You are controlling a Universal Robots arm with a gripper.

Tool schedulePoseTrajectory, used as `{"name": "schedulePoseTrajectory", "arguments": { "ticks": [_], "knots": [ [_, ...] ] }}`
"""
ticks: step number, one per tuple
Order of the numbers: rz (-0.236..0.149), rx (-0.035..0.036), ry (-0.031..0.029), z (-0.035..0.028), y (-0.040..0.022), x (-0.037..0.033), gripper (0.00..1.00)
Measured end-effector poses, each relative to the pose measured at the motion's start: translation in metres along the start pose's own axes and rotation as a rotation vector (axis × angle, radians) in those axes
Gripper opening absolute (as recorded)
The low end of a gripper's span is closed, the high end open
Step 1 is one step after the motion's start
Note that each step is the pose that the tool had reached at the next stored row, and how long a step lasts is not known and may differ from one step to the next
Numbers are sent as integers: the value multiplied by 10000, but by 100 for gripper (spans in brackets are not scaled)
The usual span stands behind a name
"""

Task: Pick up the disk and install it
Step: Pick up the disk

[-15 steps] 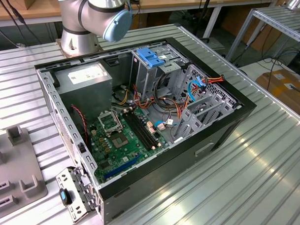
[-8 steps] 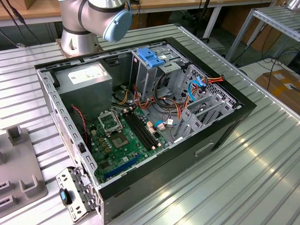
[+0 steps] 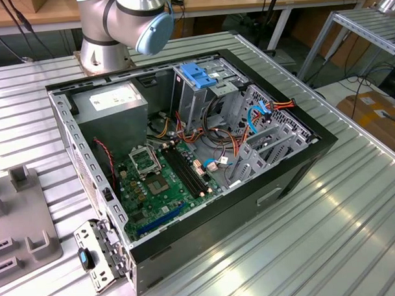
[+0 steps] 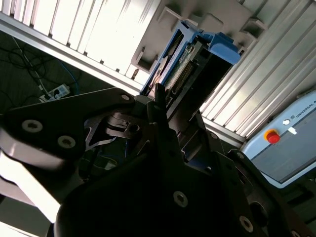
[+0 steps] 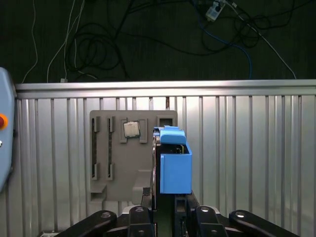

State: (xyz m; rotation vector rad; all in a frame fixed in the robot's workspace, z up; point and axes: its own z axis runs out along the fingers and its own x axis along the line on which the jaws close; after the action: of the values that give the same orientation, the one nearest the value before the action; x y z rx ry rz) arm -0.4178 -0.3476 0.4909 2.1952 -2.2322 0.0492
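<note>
Evidently past the pickup, the gripper holds the upright disk by the grey fixture (clamped and clear of the table), which calls for a square, firm hold.

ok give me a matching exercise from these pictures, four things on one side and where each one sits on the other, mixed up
Things:
1 disk
2 power supply box
3 small square chip
4 red button

Places:
a inside the open computer case
b in a pocket of the grey tray
c on the pendant
d held in the gripper

Pairs: 1-d, 2-a, 3-b, 4-c
</note>
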Motion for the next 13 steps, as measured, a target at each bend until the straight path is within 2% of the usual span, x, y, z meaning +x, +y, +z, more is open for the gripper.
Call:
{"name": "schedulePoseTrajectory", "arguments": {
  "ticks": [13],
  "knots": [
    [0, 1, 0, 0, -25, -12, 35]
  ]
}}
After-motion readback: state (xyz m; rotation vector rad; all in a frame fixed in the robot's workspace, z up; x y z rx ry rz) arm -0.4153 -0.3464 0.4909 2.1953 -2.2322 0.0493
